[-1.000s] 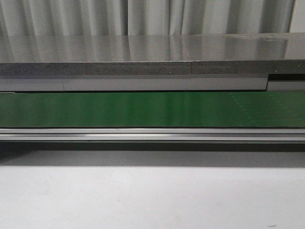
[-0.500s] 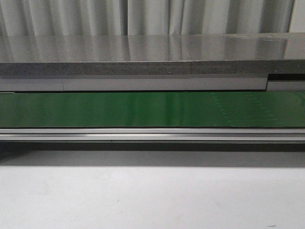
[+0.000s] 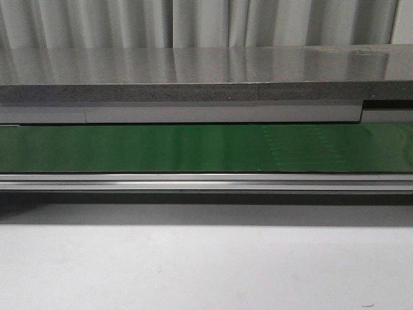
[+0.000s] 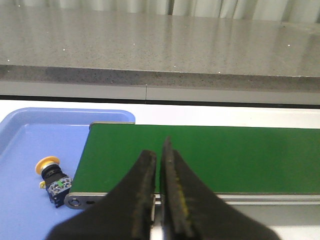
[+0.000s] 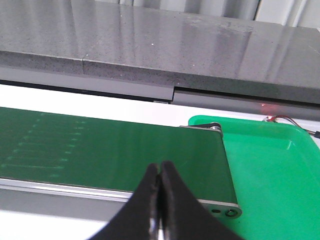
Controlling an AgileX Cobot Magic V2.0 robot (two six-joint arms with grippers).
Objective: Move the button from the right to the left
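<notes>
The button [image 4: 52, 177] is lying in the blue tray [image 4: 20, 150] at the lower left of the left wrist frame, just beside the green belt [image 4: 210, 157] end. Both the left gripper [image 4: 160, 165] and right gripper [image 5: 159, 187] are hanging pressed together, holding nothing. Any downward reach risks nudging the belt roller.

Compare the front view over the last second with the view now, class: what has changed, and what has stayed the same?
Only the green conveyor belt shows change: a faint patch of pale dotted marks on its surface has drifted leftward from near the right end, so the belt is running to the left. Nothing was grasped or released, and no arm or object enters the front view. The grey counter, the belt's metal rail and the white table look unchanged.
</notes>
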